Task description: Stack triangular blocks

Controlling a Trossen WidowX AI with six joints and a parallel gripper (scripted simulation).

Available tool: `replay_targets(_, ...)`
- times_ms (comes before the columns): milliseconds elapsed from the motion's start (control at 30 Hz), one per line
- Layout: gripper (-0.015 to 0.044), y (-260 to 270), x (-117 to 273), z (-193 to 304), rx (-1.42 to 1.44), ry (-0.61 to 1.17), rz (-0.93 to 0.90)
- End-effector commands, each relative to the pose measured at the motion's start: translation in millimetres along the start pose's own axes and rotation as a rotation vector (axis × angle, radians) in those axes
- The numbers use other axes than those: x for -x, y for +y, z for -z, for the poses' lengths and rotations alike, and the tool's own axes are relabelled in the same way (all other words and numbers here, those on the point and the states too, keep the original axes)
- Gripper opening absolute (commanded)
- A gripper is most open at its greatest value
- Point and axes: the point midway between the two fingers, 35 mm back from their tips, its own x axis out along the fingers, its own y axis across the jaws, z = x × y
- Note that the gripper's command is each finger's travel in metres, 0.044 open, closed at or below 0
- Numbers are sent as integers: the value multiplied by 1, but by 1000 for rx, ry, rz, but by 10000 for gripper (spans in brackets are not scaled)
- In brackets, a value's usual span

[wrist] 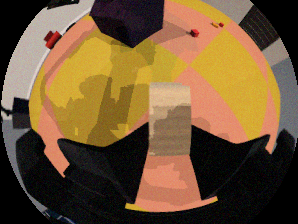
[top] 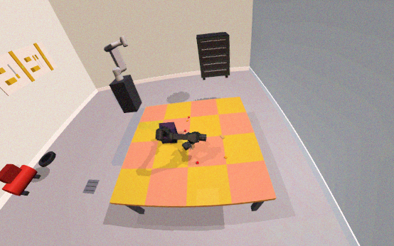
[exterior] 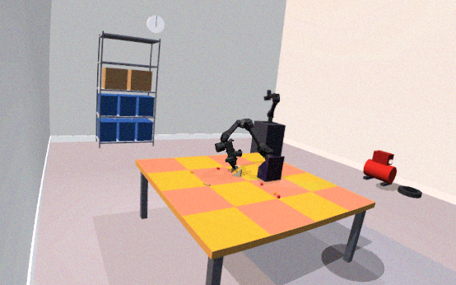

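So, the gripper (top: 189, 146) (exterior: 234, 167) (wrist: 166, 125) is grasping a pale wedge (exterior: 234, 169) (wrist: 170, 119). In the wrist view, the dark stand (top: 168, 127) (exterior: 270, 170) (wrist: 129, 22) is showing around 11 o'clock from the held wedge.

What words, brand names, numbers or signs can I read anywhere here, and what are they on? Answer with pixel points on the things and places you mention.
None that can be read.
Wall clock (exterior: 155, 24): a pale face with a dark hand; any numerals are too small and blurred to make out.
Wall panel with yellow bars (top: 0, 79): no lettering I can make out.
Blue bins (exterior: 127, 105), red machine (top: 20, 180) (exterior: 379, 170), and robot arm (top: 181, 136) (exterior: 244, 123): no readable label.
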Motion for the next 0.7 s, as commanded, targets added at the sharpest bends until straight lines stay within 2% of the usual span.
replay_targets(0,0,1,-3,-1,9,-2,-4)
replay_targets(667,0,1,-16,0,7,-2,-3)
